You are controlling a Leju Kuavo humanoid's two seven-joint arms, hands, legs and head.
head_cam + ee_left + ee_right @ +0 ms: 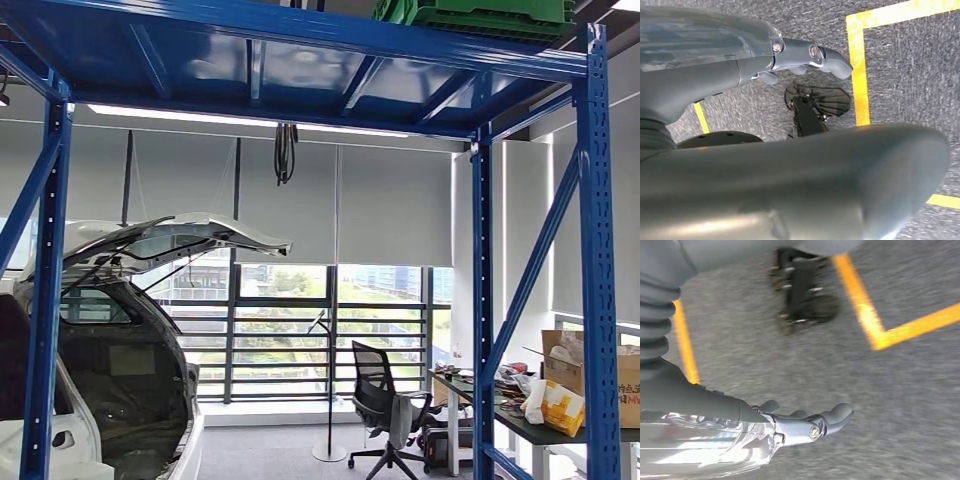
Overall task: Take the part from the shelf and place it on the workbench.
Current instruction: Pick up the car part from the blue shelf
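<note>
The head view looks through a blue steel shelf (483, 300). Its upper deck spans the top of the picture, with upright posts at the left and right edges. A green crate (483, 14) sits on the upper deck at the right end, its long side running along the deck's front beam. What the crate holds cannot be seen from below. The part cannot be identified in any view, so its long axis and heading cannot be told.

Beyond the shelf, a white car (98, 350) stands at the left with its rear hatch raised. A black office chair (381, 405) stands near the windows. A workbench (543, 425) with a dark top stands at the right, partly behind the right posts. An open cardboard box (596, 375) rests on the workbench toward its right end, with crumpled paper or plastic showing at its top. A yellow package (562, 408) lies just beside the box, toward the bench's front edge.

The left hand (806, 55) hangs over grey carpet (904, 75) marked with yellow tape lines (860, 75). Its fingers are extended, nearly straight, and hold nothing.

The right hand (806, 422) hangs likewise over the carpet. Its fingers are extended with a slight curl at the tips and hold nothing. The picture is motion-blurred.

Both hands are well apart from the shelf deck and the crate.
</note>
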